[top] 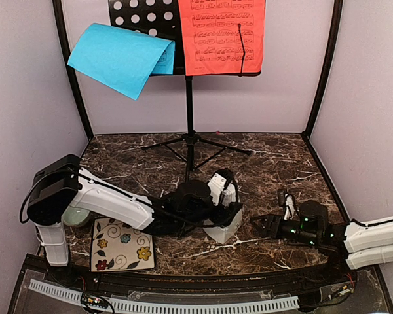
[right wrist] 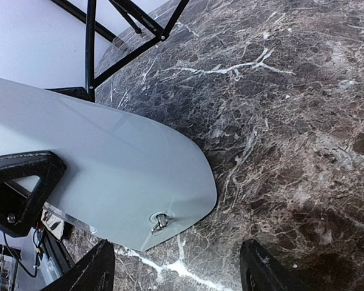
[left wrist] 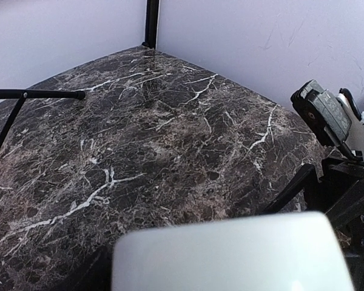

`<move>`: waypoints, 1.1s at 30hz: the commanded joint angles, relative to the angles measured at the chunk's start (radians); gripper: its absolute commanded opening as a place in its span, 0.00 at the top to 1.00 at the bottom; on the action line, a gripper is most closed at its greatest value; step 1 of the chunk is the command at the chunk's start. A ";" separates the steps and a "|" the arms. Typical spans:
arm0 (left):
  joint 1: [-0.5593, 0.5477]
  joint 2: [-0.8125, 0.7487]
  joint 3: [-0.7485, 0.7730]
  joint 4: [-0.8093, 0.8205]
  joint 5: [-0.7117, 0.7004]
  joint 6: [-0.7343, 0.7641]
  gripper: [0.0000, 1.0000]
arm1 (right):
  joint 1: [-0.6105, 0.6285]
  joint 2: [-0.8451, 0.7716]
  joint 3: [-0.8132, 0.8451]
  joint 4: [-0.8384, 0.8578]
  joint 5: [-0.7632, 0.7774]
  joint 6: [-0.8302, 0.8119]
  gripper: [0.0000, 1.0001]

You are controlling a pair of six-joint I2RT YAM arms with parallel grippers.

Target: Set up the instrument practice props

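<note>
The black perforated music stand rises on its pole from tripod legs at the back centre. A blue sheet droops off its left side; a red sheet lies flat on its right side. The whitish metronome stands on the marble in front of the stand and fills the bottom of the left wrist view. My left gripper straddles its top, and one of its black fingers lies against a face. My right gripper is open just right of the metronome, holding nothing.
A floral tile lies at the front left beside the left arm's base. A pale green bowl sits partly hidden behind that arm. Purple walls and black corner posts close in the marble table.
</note>
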 commanded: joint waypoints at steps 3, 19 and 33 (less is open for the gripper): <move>-0.005 -0.007 0.017 -0.031 -0.059 -0.025 0.34 | -0.015 -0.049 -0.026 0.003 0.041 -0.008 0.28; -0.007 -0.209 0.003 0.266 0.149 0.352 0.76 | -0.004 -0.092 0.035 0.138 -0.048 -0.178 0.36; -0.066 -0.316 0.045 0.121 0.197 0.991 0.87 | 0.000 -0.293 0.034 0.094 -0.077 -0.339 0.45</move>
